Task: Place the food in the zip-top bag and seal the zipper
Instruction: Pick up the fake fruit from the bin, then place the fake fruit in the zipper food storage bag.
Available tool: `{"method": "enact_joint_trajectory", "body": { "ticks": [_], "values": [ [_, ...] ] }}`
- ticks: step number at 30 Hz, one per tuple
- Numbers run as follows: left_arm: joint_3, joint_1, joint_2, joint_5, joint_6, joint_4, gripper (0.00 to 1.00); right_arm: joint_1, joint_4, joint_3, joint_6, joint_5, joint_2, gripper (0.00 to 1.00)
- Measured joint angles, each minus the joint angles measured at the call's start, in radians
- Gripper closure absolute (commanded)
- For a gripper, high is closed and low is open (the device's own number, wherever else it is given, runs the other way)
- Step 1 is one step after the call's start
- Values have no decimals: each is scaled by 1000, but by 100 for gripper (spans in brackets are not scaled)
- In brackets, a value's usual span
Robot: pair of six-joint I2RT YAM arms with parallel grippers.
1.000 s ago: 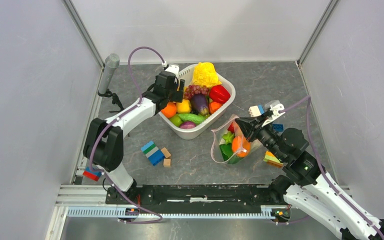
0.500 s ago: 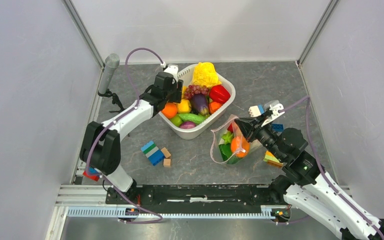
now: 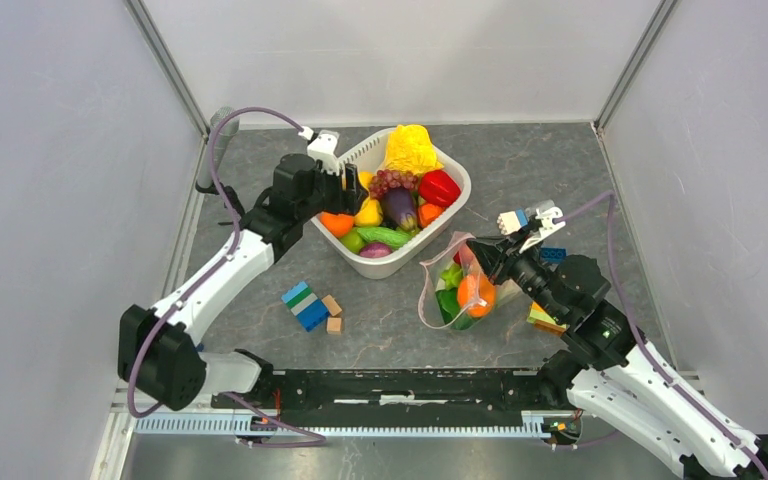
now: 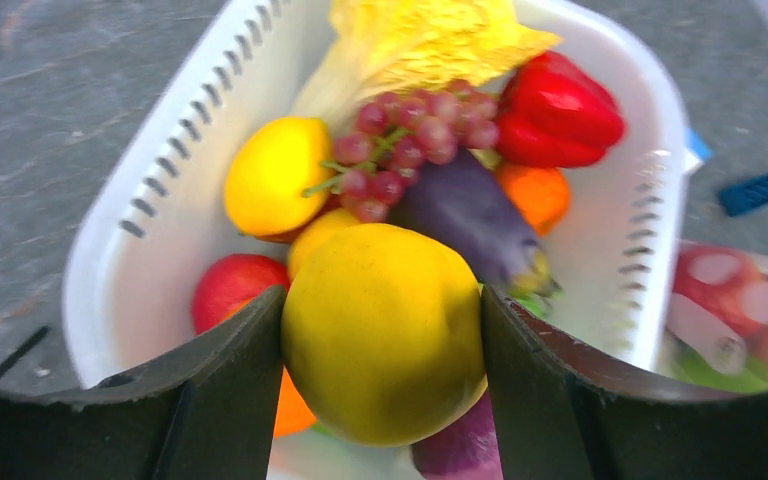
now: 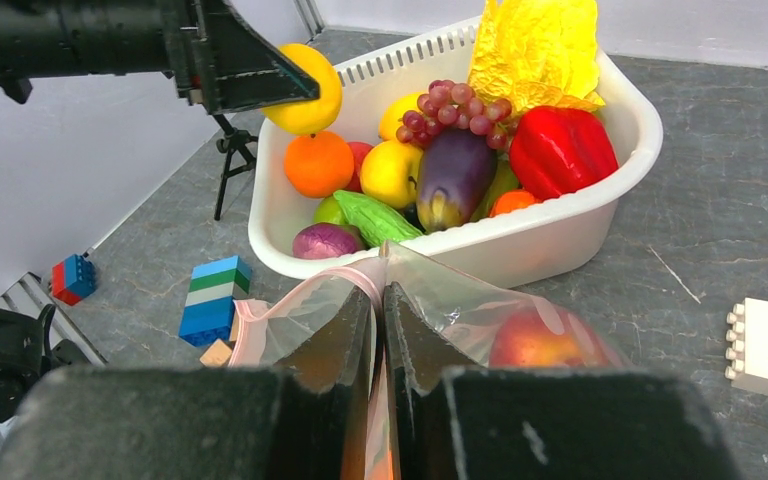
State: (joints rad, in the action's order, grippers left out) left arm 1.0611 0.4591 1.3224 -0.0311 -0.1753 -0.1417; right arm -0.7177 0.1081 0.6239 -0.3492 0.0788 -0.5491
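Near the arm bases, stacked blue-and-green building blocks (image 3: 304, 305) lie left of the crinkly clear zip-top bag (image 3: 432, 292), orange and green toy food (image 3: 475, 292) inside. Right gripper (image 5: 380, 300) pinches tight on its pale pink zipper strip (image 5: 300, 295), mouth gaping. Farther, left gripper (image 3: 345, 188), jaws wide, grips a round yellow plastic fruit (image 4: 380, 330) over the white slotted basket (image 5: 560, 235), heaped full.

The left arm (image 3: 222, 272) stretches far forward from its base, the left gripper (image 4: 382, 300) clamped wide around a yellow fruit (image 4: 380, 345) — while the right arm (image 3: 650, 400) angles inward with its elbow bent, the right gripper (image 5: 380, 295) pinched nearly shut on what looks like the rim of the bag (image 5: 450, 300).
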Motion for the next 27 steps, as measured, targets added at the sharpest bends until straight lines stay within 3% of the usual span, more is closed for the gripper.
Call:
{"method": "enact_joint_trajectory", "body": {
  "ticks": [6, 17, 22, 27],
  "values": [
    [-54, 0, -107, -217, -81, 42, 79, 0, -8, -5, -10, 0, -4, 87],
    [-140, 22, -326, -560, -290, 269, 78, 0, -28, -19, -31, 0, -25, 87],
    [-169, 137, -352, -659, -348, 353, 78, 0, -43, -19, -37, 0, -30, 87],
    [-180, 328, -330, -679, -335, 391, 77, 0, -47, -19, -44, 0, -32, 87]
  ]
}}
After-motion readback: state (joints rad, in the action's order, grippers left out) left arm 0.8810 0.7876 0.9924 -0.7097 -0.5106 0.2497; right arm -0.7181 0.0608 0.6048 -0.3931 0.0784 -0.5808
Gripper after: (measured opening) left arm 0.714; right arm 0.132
